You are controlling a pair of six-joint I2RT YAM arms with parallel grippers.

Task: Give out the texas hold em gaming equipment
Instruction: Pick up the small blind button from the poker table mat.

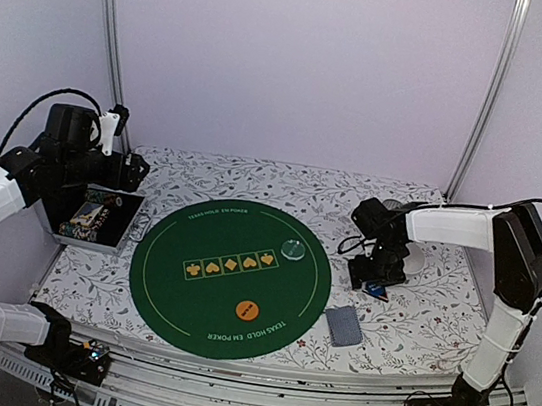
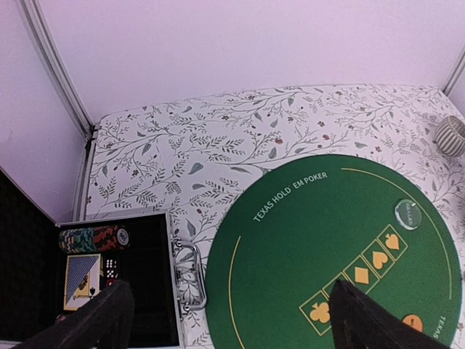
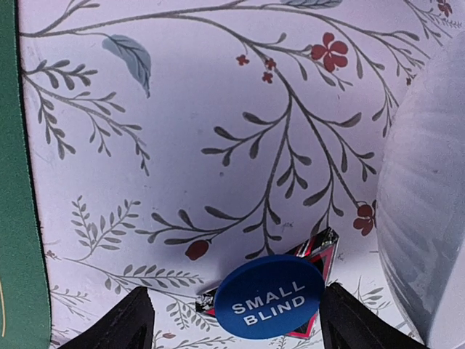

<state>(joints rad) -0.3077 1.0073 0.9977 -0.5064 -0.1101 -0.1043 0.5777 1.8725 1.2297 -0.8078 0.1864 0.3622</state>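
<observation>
1. Hanging over the open case (image 1: 96,224) at the left of the top view, the left tool (image 2: 231,291) has its jaws spread wide and holds nothing.
2. Inside the case, a row of striped poker chips (image 2: 91,238) lies above a pack of cards (image 2: 81,280), with dice (image 2: 110,269) just beside the pack.
3. The round green mat (image 1: 230,278) fills the middle of the flowered tabletop (image 1: 204,174).
4. On the mat, the clear disc (image 1: 294,250) sits at its upper right and the orange button (image 1: 248,310) at its lower middle.
5. Right of the mat, a grey-blue-backed deck (image 1: 344,325) lies flat on the tabletop.
6. Above the deck, the right tool (image 3: 236,291) points down with its jaws wide, one on each side of the blue button (image 3: 269,297) marked SMALL BLIND. I cannot tell whether either jaw touches it.
7. That button lies on top of the red-black triangle marker (image 3: 323,243).
8. The white bowl (image 3: 429,203) stands near them at the right edge of the right wrist view.
9. The ribbed grey cup (image 2: 452,135) shows at the right edge of the left wrist view.
</observation>
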